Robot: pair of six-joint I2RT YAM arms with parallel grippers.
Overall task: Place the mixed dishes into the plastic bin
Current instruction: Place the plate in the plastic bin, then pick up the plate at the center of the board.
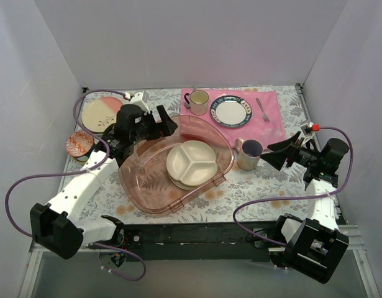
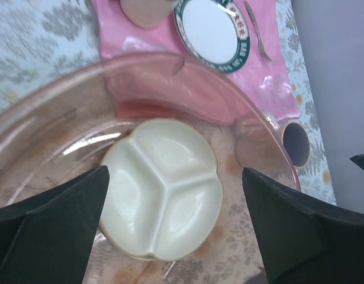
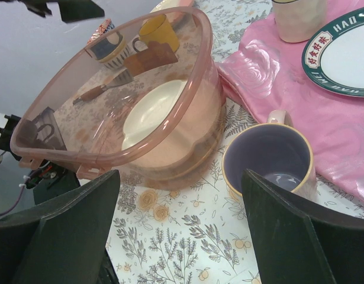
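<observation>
Plastic bin (image 1: 143,186): translucent pink, glossy, round-cornered.

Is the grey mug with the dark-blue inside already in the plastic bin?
No, the grey mug stands on the table just outside the plastic bin, past its right rim and beside the pink cloth.

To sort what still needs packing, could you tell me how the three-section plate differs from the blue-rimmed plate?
The three-section plate is plain cream and split into three compartments; the blue-rimmed plate is white with one well and a dark patterned rim. The three-section plate lies inside the plastic bin, the blue-rimmed plate on the pink cloth. Both lie face up and empty.
</observation>
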